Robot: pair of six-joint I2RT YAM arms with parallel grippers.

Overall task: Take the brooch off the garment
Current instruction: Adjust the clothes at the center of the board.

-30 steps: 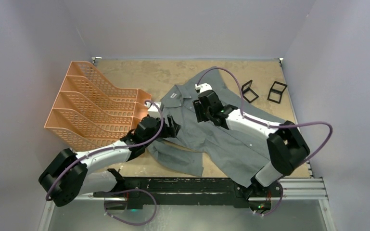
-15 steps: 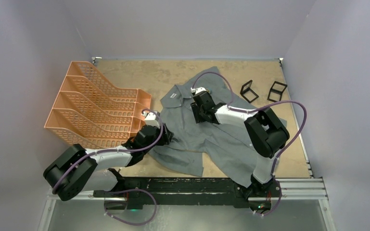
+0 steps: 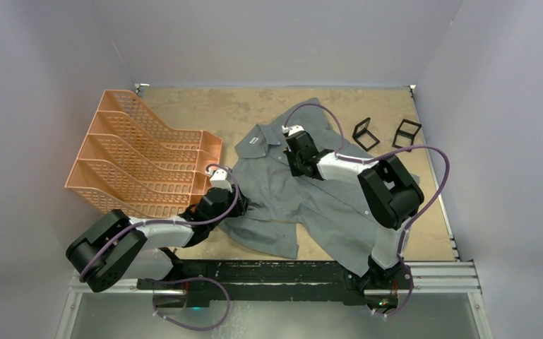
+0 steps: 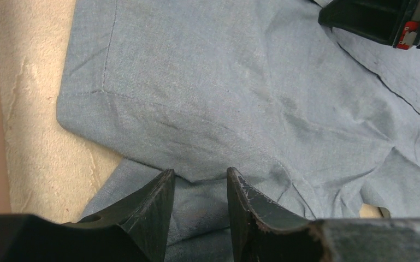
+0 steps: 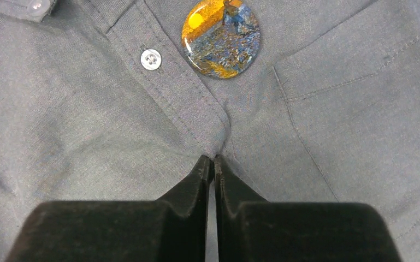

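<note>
The grey shirt (image 3: 303,205) lies spread on the table, collar toward the back. The brooch (image 5: 221,37) is a round glossy orange-and-blue disc pinned beside the button placket, just left of the chest pocket (image 5: 355,103). In the top view my right arm hides it. My right gripper (image 5: 214,158) is shut on a small pucker of shirt fabric just below the brooch; it sits over the chest in the top view (image 3: 293,166). My left gripper (image 4: 201,177) is partly open, its tips resting on the left sleeve (image 4: 207,109) near its hem (image 3: 243,205).
An orange tiered mesh file rack (image 3: 141,159) stands at the left, close to my left arm. Two small black stands (image 3: 366,133) (image 3: 407,134) sit at the back right. A pale button (image 5: 151,59) lies left of the brooch.
My right arm folded its elbow inward and its gripper lowered onto the shirt and closed. My left gripper dropped nearer and lower onto the sleeve.
</note>
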